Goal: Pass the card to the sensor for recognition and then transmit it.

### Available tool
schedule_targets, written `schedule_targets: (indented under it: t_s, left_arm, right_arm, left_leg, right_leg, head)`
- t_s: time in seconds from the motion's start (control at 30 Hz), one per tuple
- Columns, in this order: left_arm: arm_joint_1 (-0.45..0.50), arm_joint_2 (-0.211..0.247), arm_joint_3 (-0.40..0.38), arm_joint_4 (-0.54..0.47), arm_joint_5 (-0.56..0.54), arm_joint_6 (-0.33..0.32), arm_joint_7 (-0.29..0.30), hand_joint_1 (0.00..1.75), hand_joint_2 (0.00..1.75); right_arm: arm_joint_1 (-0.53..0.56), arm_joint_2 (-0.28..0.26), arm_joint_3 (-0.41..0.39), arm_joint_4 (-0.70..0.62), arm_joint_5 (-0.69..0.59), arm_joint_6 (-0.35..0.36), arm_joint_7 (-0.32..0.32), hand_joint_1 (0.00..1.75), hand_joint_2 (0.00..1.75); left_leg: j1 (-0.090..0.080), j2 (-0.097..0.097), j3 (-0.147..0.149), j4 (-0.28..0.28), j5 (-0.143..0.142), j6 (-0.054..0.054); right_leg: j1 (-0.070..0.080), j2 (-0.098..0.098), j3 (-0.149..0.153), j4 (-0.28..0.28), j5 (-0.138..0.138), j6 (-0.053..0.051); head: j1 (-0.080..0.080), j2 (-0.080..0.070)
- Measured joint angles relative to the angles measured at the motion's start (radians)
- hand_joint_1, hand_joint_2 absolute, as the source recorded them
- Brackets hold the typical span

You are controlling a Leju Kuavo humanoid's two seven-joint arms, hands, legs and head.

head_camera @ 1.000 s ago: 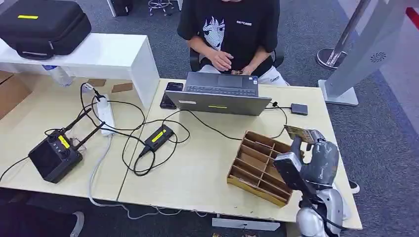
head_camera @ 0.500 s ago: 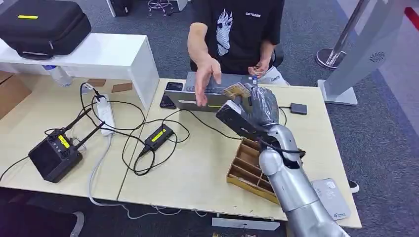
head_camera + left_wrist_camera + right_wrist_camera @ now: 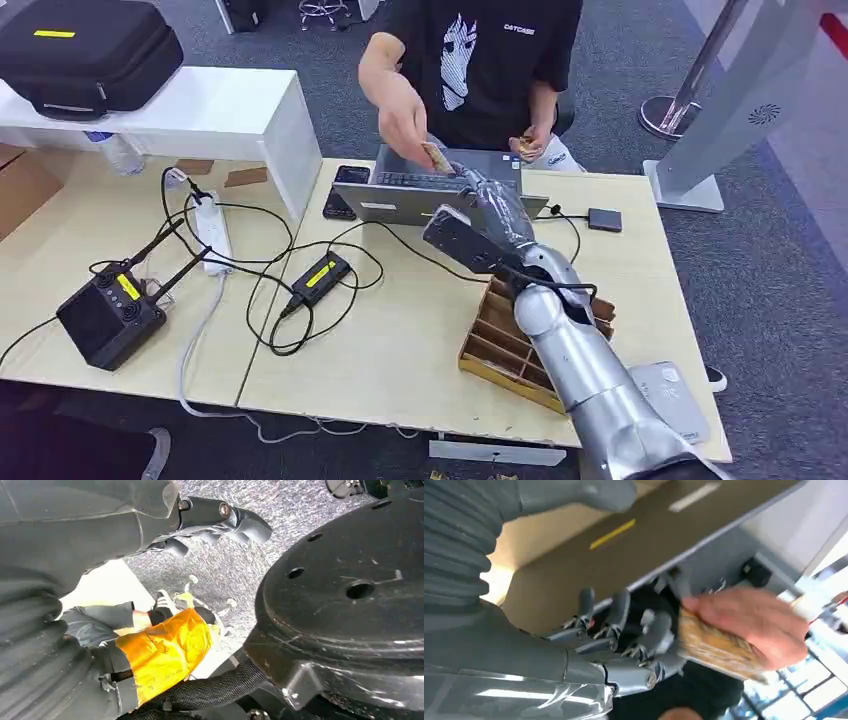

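The tan card [image 3: 435,157] is pinched in a person's hand [image 3: 405,120] above the laptop's far edge. My right hand [image 3: 495,208] reaches out over the laptop, fingers spread just short of the card and holding nothing. The right wrist view shows the person's fingers [image 3: 749,625] gripping the card [image 3: 714,650] beside my fingertips [image 3: 656,632]. The grey flat sensor [image 3: 672,392] lies at the table's front right corner, partly behind my right arm. My left hand [image 3: 200,525] hangs over the carpet with nothing in it.
A wooden divider tray [image 3: 500,345] sits under my right forearm. The grey laptop [image 3: 440,195], a phone [image 3: 346,190] and a small dark box [image 3: 605,220] lie at the back. Cables, a power strip [image 3: 213,230] and a black antenna box [image 3: 105,315] cover the left side.
My right arm swung from the front right corner over the tray to the laptop, carrying the card. The person reached in and took the card; my fingers let go.
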Motion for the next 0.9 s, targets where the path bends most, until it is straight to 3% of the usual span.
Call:
schedule_targets:
  t_s: [0.03,0.07,0.1,0.27,0.47,0.63,0.9]
  left_arm:
    - [0.001,0.000,0.000,0.000,0.004,0.000,0.000,0.00,1.75]
    - [0.002,0.000,0.000,0.000,0.005,0.001,0.000,0.00,1.75]
    - [0.002,0.000,0.000,0.000,0.007,0.001,0.000,0.00,1.75]
    - [0.009,-0.006,0.005,0.000,0.021,0.010,-0.003,0.00,1.75]
    - [0.026,-0.025,0.029,0.000,0.048,0.028,-0.013,0.00,1.75]
    - [0.035,-0.047,0.050,0.000,0.065,0.054,-0.015,0.00,1.75]
    - [0.036,-0.065,0.055,0.000,0.076,0.080,-0.012,0.00,1.75]
  right_arm:
    - [0.008,0.000,0.000,-0.002,-0.031,0.014,-0.013,0.00,0.00]
    - [0.018,-0.001,0.000,-0.010,-0.051,0.022,-0.020,0.00,0.00]
    - [0.031,-0.003,0.002,-0.020,-0.066,0.029,-0.026,0.00,1.75]
    - [0.116,-0.030,0.022,-0.134,-0.112,0.027,-0.053,0.00,1.75]
    - [0.287,-0.111,0.032,-0.360,-0.132,-0.044,-0.091,0.00,1.75]
    - [0.439,-0.149,-0.015,-0.531,0.054,-0.259,-0.073,0.00,1.75]
    - [0.571,-0.155,-0.157,-0.629,0.414,-0.500,0.034,0.00,1.75]
  left_leg:
    - [0.000,0.000,0.000,0.000,0.000,0.000]
    - [0.000,0.000,0.000,0.000,0.000,0.000]
    - [0.000,0.000,0.000,0.000,0.000,0.000]
    - [0.000,0.000,-0.001,0.000,0.000,0.000]
    - [-0.001,-0.001,-0.001,0.000,-0.001,0.002]
    - [-0.001,0.000,-0.002,0.000,-0.002,0.002]
    - [-0.001,0.000,-0.002,0.000,-0.002,0.002]
  right_leg:
    - [0.000,0.000,0.000,0.000,0.000,0.000]
    - [0.000,0.000,0.000,0.000,0.000,0.000]
    - [0.000,0.000,0.000,0.000,0.000,0.000]
    - [0.000,0.000,-0.001,-0.001,0.000,0.000]
    - [0.000,-0.001,-0.001,-0.002,-0.001,0.001]
    - [-0.001,-0.001,-0.001,-0.002,-0.001,0.001]
    - [-0.001,-0.001,-0.001,-0.002,-0.001,0.001]
  head:
    - [0.000,0.000]
    - [0.000,0.000]
    - [0.000,0.000]
    - [0.000,0.000]
    - [0.000,0.000]
    - [0.000,0.000]
    - [0.000,0.000]
